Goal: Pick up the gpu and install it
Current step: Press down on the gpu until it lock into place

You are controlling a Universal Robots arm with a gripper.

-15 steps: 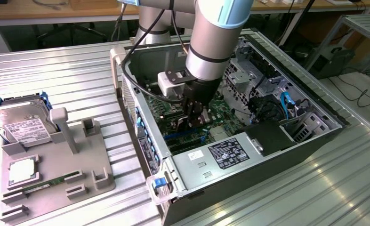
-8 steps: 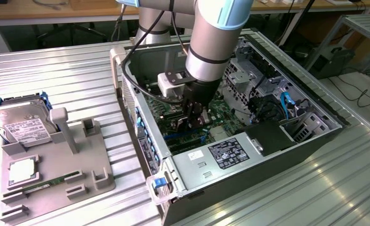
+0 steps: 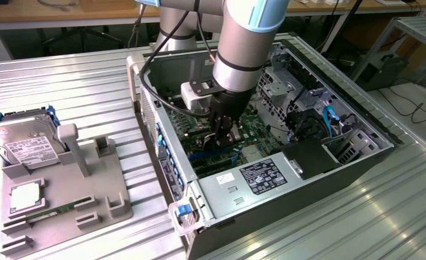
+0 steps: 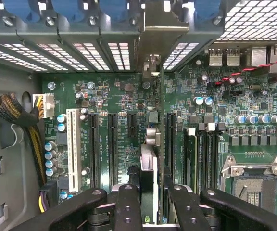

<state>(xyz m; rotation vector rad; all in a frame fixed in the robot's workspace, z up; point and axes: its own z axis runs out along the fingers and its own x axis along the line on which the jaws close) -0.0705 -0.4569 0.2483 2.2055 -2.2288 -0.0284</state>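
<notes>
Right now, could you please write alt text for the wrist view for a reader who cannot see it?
The gripper holds the gpu edge-on above a green motherboard, its silver bracket up against the case's rear slot openings. A white expansion slot and black ones flank it; an empty processor socket sits alongside.

from the exterior view i lose the gpu (image 3: pixel 214 142) almost entirely: the arm (image 3: pixel 245 49) covers the middle of the motherboard (image 3: pixel 198 122) and the slot area. in the wrist view the card (image 4: pixel 150 178) appears edge-on, its lower end cut off behind the gripper (image 4: pixel 148 204); contact with the slot cannot be judged. label text on the hard drive (image 3: pixel 25 147), at the tray's far left corner, too small to read.
</notes>
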